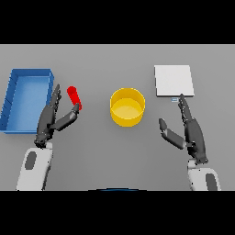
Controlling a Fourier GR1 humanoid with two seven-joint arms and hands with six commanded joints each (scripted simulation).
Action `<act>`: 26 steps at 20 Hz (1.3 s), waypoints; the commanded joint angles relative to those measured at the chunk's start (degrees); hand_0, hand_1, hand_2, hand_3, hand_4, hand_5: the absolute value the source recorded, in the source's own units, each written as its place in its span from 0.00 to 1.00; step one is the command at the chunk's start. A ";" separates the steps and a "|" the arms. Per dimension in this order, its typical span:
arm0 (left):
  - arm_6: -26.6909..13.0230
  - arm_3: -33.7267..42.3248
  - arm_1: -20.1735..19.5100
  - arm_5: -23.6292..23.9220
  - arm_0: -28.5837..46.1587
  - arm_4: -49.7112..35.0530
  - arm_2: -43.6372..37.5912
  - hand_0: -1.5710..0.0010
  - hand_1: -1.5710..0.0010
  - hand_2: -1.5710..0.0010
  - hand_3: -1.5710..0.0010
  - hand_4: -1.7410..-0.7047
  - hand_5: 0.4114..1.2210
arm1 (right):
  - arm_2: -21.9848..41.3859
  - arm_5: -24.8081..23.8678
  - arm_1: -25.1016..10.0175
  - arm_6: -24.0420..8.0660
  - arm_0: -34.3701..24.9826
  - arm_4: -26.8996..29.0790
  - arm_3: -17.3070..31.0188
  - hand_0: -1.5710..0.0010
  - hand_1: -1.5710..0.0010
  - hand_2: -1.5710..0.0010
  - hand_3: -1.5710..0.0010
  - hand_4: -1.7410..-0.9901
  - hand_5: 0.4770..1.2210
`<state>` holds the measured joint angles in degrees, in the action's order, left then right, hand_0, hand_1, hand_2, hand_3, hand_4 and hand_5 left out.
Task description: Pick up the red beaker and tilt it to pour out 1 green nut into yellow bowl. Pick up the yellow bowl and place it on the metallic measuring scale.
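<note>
The red beaker (74,97) stands upright on the table, left of centre, between the thumb and the straight fingers of my left hand (49,117). The thumb tip only overlaps the beaker's lower end in my view; the fingers reach up beside it without curling round it. The yellow bowl (127,107) sits in the middle of the table and I see no nut inside it. At the back right lies the metallic measuring scale (173,81), a flat pale square. My right hand (190,130) hovers open just below the scale, fingertips near its front edge, right of the bowl.
A blue bin (13,98) with raised walls stands at the far left, right beside my left hand's fingers. Grey table (105,151) stretches in front of the bowl between both arms.
</note>
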<state>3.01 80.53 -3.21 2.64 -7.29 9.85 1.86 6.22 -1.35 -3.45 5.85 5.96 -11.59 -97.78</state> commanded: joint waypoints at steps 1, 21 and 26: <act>0.59 -1.49 -0.22 0.06 -1.03 -0.19 -0.58 1.00 1.00 1.00 1.00 0.57 0.27 | 0.35 0.12 0.40 0.45 0.17 0.01 0.10 1.00 1.00 1.00 1.00 0.70 0.25; 13.87 -31.25 2.53 6.77 -22.16 2.56 -5.45 0.94 0.91 0.90 0.97 0.40 0.41 | 0.71 -0.57 0.65 1.04 1.19 -1.04 -0.52 1.00 1.00 1.00 1.00 0.65 0.29; 18.40 -33.82 3.82 7.96 -23.24 2.45 -6.73 0.33 0.31 0.32 0.43 0.17 0.77 | 0.42 -0.73 0.33 0.42 0.10 -1.27 -0.02 1.00 1.00 1.00 1.00 0.67 0.29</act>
<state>21.70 46.73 0.64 10.46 -30.56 12.24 -4.87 6.65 -2.09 -3.11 6.10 6.04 -12.85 -97.81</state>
